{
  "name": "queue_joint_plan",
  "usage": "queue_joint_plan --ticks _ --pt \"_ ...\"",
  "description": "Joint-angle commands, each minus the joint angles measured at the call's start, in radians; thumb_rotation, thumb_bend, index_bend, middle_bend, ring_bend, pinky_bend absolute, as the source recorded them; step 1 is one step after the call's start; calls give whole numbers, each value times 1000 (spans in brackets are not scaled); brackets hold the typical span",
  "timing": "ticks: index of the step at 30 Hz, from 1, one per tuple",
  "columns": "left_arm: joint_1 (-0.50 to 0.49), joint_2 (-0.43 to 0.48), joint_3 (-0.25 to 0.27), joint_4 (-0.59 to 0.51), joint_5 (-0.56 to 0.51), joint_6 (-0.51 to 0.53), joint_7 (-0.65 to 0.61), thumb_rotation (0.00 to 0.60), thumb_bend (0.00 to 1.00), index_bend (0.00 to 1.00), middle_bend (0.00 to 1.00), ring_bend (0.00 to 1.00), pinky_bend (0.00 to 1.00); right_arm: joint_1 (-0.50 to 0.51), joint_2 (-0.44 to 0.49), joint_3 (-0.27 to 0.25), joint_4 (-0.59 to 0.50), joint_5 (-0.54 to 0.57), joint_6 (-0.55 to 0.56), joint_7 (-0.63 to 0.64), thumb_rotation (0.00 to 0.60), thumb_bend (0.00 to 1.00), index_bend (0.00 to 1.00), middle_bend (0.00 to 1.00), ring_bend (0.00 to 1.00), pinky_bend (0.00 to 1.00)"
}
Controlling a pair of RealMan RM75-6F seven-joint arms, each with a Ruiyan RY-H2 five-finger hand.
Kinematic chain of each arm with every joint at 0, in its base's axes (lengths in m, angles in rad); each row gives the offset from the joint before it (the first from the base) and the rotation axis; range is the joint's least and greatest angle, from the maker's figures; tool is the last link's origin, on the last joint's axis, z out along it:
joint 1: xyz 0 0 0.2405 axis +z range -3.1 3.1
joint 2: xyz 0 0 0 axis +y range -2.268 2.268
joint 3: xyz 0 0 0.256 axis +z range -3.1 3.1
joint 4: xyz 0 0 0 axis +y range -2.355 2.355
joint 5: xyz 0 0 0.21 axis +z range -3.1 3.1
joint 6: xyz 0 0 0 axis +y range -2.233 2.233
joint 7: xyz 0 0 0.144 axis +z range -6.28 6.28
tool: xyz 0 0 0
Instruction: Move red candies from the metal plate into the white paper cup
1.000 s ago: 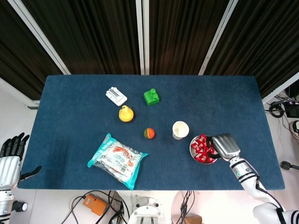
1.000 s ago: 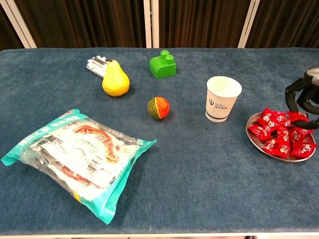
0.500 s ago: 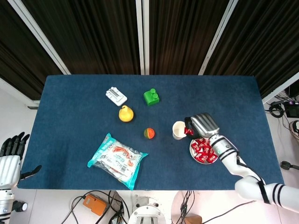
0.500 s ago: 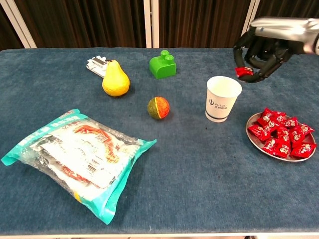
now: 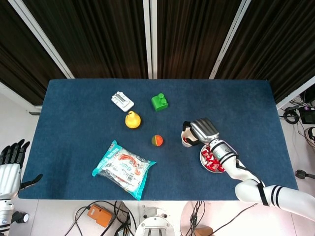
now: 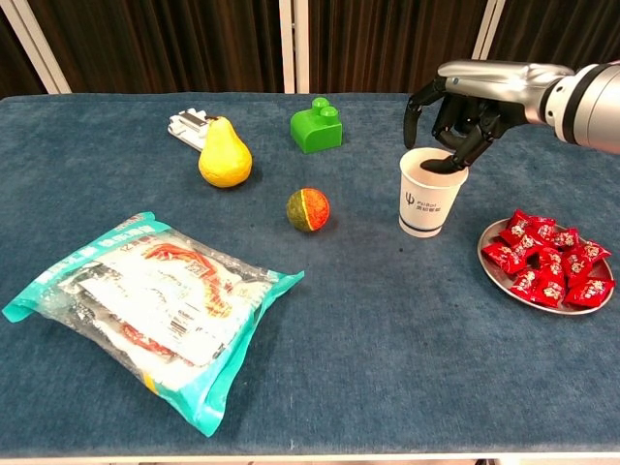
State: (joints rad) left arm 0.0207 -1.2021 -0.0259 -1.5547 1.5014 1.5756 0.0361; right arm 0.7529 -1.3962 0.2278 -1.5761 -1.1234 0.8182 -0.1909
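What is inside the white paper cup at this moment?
In the head view something red shows inside the white paper cup. The right robot hand hangs over the rim, its fingertips dipping in, hiding the rest.

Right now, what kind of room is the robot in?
Probably a robot test lab: a blue cloth-covered table set with a toy yellow pear, dark curtains behind, and loose cables on the floor.

head view: you look steeply down from high above, whole blue table [image 5: 88,98] in frame, dark curtains beyond | chest view: you look low and close from the near edge across the table [image 6: 387,339] | shared: pear [image 5: 132,120] [image 6: 224,155], white paper cup [image 5: 187,140] [image 6: 430,199], metal plate [image 5: 203,160] [image 6: 504,281]
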Motion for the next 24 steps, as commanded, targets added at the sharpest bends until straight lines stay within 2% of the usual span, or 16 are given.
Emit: queue_joint_plan --ticks 1,4,7,12,16,24 --pt "1 0 0 2 1 2 -2 600 0 0 0 0 0 -25 33 -9 -23 -22 37 21 600 484 406 902 1000 1000" --pt "2 -1 -1 6 0 5 -5 600 0 0 0 0 0 -76 82 -22 -59 -73 116 53 600 448 373 902 1000 1000" --pt "2 -1 0 9 3 4 -7 600 0 0 0 0 0 -138 145 -62 -100 -141 188 76 600 388 376 902 1000 1000" --pt "-1 -1 -1 9 5 2 -9 600 0 0 0 0 0 -199 211 -146 -120 -189 206 51 600 375 394 902 1000 1000" --pt "-2 -5 1 6 11 3 -7 600 0 0 0 0 0 -217 198 -197 -94 -166 165 11 600 374 394 902 1000 1000" --pt "1 -3 1 0 15 11 0 600 0 0 0 0 0 -190 112 -209 -3 -132 85 -25 600 378 399 902 1000 1000"
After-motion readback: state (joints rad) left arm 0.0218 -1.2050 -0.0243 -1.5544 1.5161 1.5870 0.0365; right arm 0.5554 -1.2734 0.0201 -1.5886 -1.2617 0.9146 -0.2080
